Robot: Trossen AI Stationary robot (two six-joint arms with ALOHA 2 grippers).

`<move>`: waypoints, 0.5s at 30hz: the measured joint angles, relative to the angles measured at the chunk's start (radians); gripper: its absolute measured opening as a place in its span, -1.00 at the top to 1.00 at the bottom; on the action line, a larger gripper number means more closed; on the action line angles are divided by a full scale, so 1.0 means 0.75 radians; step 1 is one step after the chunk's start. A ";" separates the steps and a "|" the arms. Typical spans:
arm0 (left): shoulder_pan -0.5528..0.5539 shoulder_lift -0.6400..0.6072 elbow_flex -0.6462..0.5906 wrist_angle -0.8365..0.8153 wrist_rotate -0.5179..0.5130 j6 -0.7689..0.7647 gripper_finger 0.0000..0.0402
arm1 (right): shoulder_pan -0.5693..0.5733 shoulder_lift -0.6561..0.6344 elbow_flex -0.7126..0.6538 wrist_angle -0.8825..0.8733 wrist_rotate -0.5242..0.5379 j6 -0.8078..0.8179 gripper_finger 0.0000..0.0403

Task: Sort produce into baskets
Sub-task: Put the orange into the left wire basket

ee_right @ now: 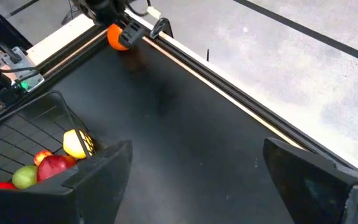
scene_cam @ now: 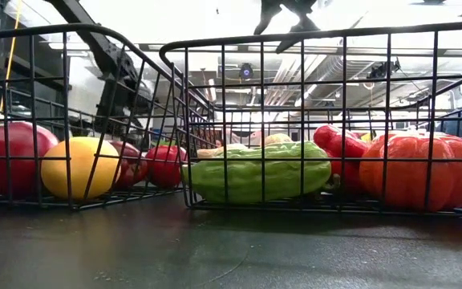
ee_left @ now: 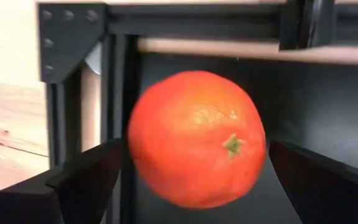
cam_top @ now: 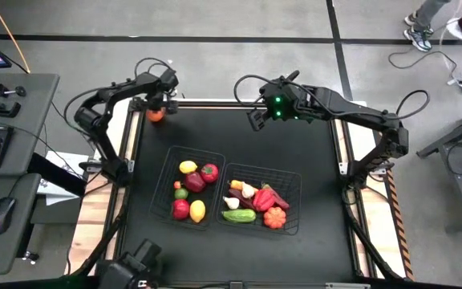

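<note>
**Orange between spread fingers at the table's far-left corner**

In the upper left of the high view, the left gripper (cam_top: 157, 107) sits over the orange (cam_top: 156, 114) at the corner of the black table (cam_top: 295, 152). The left wrist view shows its fingers (ee_left: 89, 180) spread wide on either side of the orange, with gaps on both sides; it is released, not clamped on the fruit.

Lower, at centre-left, the left basket (cam_top: 164, 186) holds a lemon (cam_top: 188, 167), red apples (cam_top: 209, 172), a small green fruit and a second lemon. Touching it on the right, the right basket (cam_top: 293, 186) holds a cucumber (cam_top: 239, 215), red peppers (cam_top: 265, 198), a pumpkin (cam_top: 275, 217) and garlic (cam_top: 248, 190).

Upper centre, the right gripper (cam_top: 257, 117) hovers above bare table, fingers (ee_right: 98, 177) apart and holding nothing.
</note>
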State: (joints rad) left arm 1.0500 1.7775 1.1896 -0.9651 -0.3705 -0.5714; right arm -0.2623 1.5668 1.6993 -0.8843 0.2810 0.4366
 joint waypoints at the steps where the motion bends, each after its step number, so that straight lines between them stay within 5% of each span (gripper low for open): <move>1: 0.000 0.019 0.000 0.000 0.009 0.002 -0.97 | 0.000 0.000 0.000 -0.002 0.000 0.000 -0.76; 15: -0.025 0.118 0.024 0.095 -0.067 -0.029 -0.97 | 0.025 0.000 0.000 -0.012 -0.001 0.041 -0.76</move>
State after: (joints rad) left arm 1.0309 1.8656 1.2079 -0.8937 -0.4208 -0.5931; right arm -0.2436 1.5665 1.6993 -0.8932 0.2806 0.4671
